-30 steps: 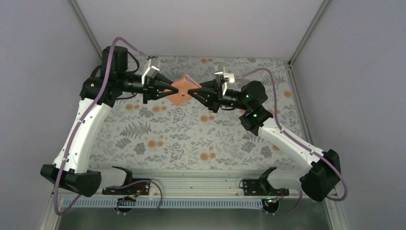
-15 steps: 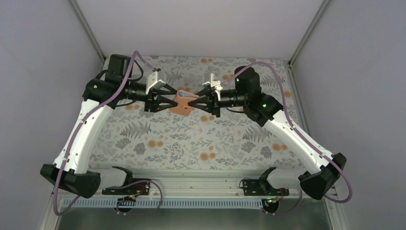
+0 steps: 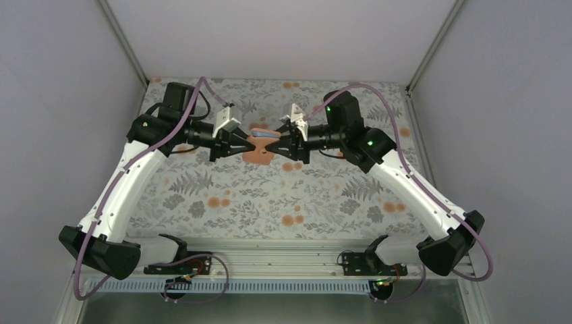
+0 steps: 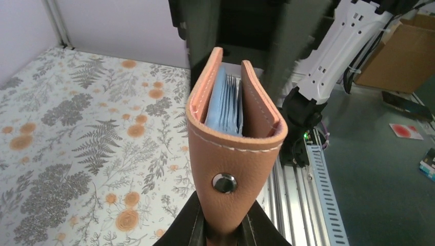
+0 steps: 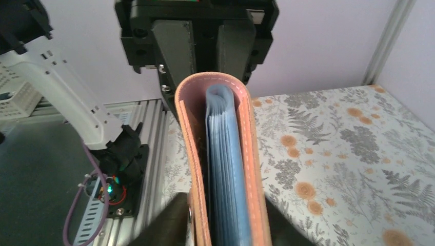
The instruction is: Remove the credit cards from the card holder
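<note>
A tan leather card holder (image 3: 259, 146) hangs in the air over the far middle of the table, held by my left gripper. My left gripper (image 3: 246, 143) is shut on its end with the snap stud (image 4: 224, 183). My right gripper (image 3: 275, 143) is opening around the opposite end. In the left wrist view the card holder (image 4: 233, 154) gapes a little at the top. A pale blue stack (image 4: 224, 105) sits inside. The right wrist view shows the holder (image 5: 196, 154) edge-on, with the blue stack (image 5: 228, 169) between its two flaps. I cannot tell single credit cards apart, and no other card colours show.
The floral tablecloth (image 3: 270, 196) lies below the holder. An aluminium rail (image 3: 270, 260) runs along the near edge. Grey walls and corner posts (image 3: 432, 47) close in the back and sides. A cardboard box (image 4: 395, 56) stands off the table.
Both arms swung their wrists and brought the card holder nearer and lower. The holder turned from face-up to nearly edge-on, with blue now showing on top. The left grip stayed shut, and the right one began to open.
</note>
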### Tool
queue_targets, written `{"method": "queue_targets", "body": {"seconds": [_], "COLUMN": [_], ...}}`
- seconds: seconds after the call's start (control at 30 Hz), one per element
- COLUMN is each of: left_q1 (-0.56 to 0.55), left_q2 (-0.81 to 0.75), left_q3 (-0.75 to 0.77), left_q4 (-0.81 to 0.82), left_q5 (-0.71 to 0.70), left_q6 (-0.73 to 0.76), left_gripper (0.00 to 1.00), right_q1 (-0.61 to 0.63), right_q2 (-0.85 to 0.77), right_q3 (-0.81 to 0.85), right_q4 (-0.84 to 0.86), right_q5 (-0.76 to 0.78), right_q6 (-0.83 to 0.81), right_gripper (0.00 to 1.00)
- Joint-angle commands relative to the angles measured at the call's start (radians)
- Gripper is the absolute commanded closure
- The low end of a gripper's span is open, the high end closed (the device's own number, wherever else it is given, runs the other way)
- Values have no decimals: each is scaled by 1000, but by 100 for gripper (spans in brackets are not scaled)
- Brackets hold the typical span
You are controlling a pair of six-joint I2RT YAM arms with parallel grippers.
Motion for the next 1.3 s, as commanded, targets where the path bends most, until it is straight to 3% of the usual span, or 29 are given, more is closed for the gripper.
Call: {"method": "queue_targets", "body": {"seconds": [0.0,0.03,0.07,0.13,0.17,0.23,0.33,0.63,0.93,1.27], "left_q1": [-6,-5,-6,-2,-2,-3,-1,-3,-1,-3], "left_q2": [-6,-8,-11,-10,-6,8,25,22,17,6], "left_q3": [0,-2,-3,-3,-1,4,14,19,12,12], "left_q4": [108,140,168,229,253,286,301,306,305,297], "left_q5": [11,-24,-72,-207,-271,-387,-481,-490,-437,-372], "left_q6": [-127,-174,-218,-316,-358,-418,-468,-489,-479,-464], "left_gripper": [98,98,98,98,98,98,98,98,98,98], "right_q1": [14,14,13,14,16,43,188,245,239,221], "right_q2": [-31,-38,-41,-34,-34,-59,-62,89,175,230], "right_q3": [7,-3,-5,9,2,-49,-82,-19,35,42], "right_q4": [82,113,128,105,104,172,260,355,334,319], "right_q5": [192,335,503,808,891,907,1064,902,985,1070], "right_q6": [118,188,271,435,502,572,599,623,612,600], "right_gripper": [39,28,26,30,36,44,47,55,65,95]}}
